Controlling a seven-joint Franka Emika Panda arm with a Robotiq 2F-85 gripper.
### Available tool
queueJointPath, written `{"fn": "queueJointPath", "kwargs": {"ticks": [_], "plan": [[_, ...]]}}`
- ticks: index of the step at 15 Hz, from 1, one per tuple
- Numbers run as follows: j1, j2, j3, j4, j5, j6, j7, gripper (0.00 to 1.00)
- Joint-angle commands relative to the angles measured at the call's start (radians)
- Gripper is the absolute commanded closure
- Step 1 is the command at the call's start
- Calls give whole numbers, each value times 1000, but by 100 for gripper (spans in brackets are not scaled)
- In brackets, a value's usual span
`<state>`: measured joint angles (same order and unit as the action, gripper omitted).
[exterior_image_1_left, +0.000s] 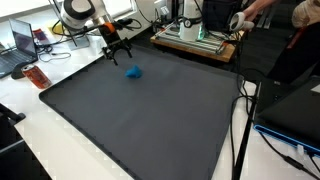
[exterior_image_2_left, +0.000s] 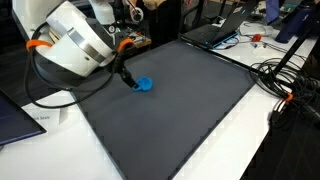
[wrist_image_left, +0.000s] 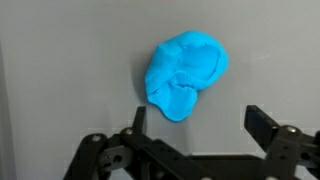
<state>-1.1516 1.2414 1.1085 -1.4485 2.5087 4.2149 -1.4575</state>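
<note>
Exterior view, looking along the table: the end effector (exterior_image_1_left: 117, 47) hung over the far left part of the dark grey mat (exterior_image_1_left: 150, 120) that covers the white table (exterior_image_1_left: 40, 130). Its black fingers pointed down and stood spread, with nothing between them. The soft bright-blue lump of crumpled material (exterior_image_1_left: 133, 71) lay flat on the mat, just to the right of the end effector and a little nearer the camera. The two were close but apart. Judgement: no grasp had been made; the approach looked mostly done, while the lowering, the closing and any lift were left.

Exterior view from behind the arm: the white arm body (exterior_image_2_left: 75, 40) filled the left of the picture and hid most of the end effector (exterior_image_2_left: 127, 79). Only the dark finger ends showed, right beside the blue lump (exterior_image_2_left: 146, 85), which sat on the mat (exterior_image_2_left: 180, 110) near its far left edge. Whether they touched could not be told from here.

Wrist view: the lump (wrist_image_left: 185, 73) lay on the grey mat (wrist_image_left: 60, 60) in the upper middle of the picture. The end effector (wrist_image_left: 195, 118) entered from the bottom edge, fingers wide apart and empty. The lump's lower end reached in between the two finger ends, nearer the left one, most of it lying beyond the tips. Judgement: roughly lined up, not yet straddled.
</note>
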Motion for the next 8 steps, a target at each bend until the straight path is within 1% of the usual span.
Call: {"fn": "queueJointPath", "kwargs": {"ticks": [1, 5, 8], "plan": [[-16, 38, 10, 28, 0, 25, -36, 0], [-8, 23, -22, 34, 0, 25, -22, 0], [-4, 16, -29, 65, 0, 24, -22, 0]]}}
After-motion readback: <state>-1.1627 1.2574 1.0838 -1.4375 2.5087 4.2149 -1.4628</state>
